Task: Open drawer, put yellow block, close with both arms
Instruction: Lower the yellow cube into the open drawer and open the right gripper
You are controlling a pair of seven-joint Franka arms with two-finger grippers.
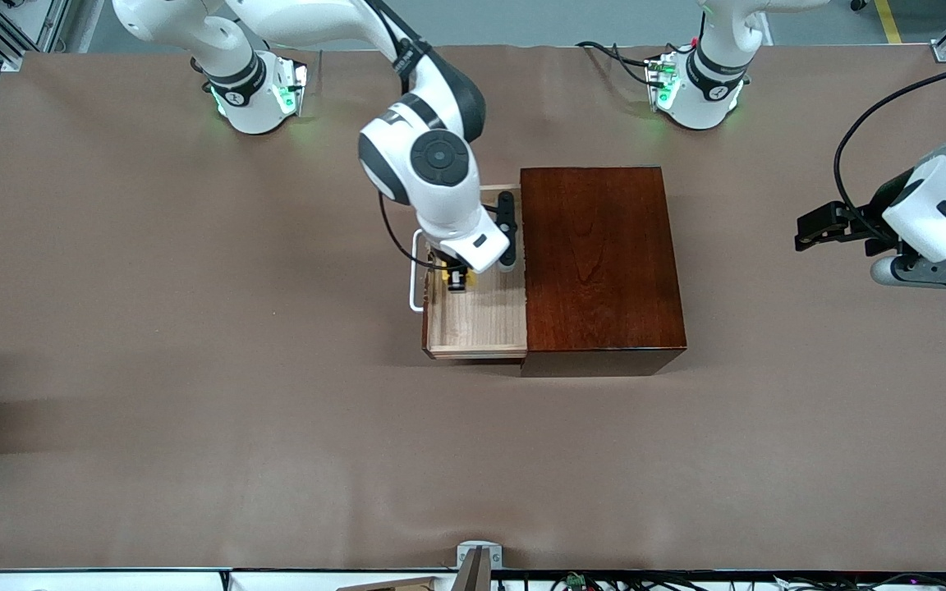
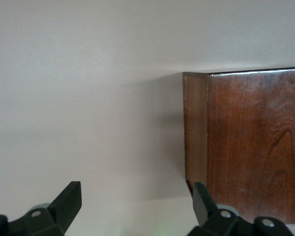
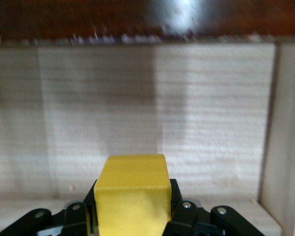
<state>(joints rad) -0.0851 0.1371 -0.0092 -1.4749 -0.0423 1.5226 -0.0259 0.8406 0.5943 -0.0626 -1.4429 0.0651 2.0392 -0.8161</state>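
Box (image 1: 600, 263): dark reddish-brown, glossy, on the brown table (image 1: 194, 369) about midway between the two bases; its top face is bare.
Drawer (image 1: 477, 324): pulled out of the box toward the right arm's end of the table; pale wood floor and walls show in the front view and in the right wrist view (image 3: 187, 123).
Handle (image 1: 416, 283): white, U-shaped, on the drawer's front, crossed only by the right arm's cable.
Right arm: reaches from its base down over the open drawer.
Right gripper (image 1: 456, 279): above the open drawer, close to its front wall by the handle; jaws clamped on the block, one finger against each side.
Block (image 3: 132, 196): yellow cube, gripped between the right fingers (image 3: 179, 209); in the front view (image 1: 450, 276) only slivers of yellow show around the gripper. Whether it touches the drawer floor cannot be told.
Left arm: waits at the left arm's end of the table, well apart from the box.
Left gripper (image 1: 830, 227): up over bare table, pointing almost straight down; jaws spread wide with nothing between them, both fingertips (image 2: 69, 201) apart in the left wrist view.
Left wrist view: shows the box (image 2: 255, 147) side and top to one side of the gripper, with table beside it.
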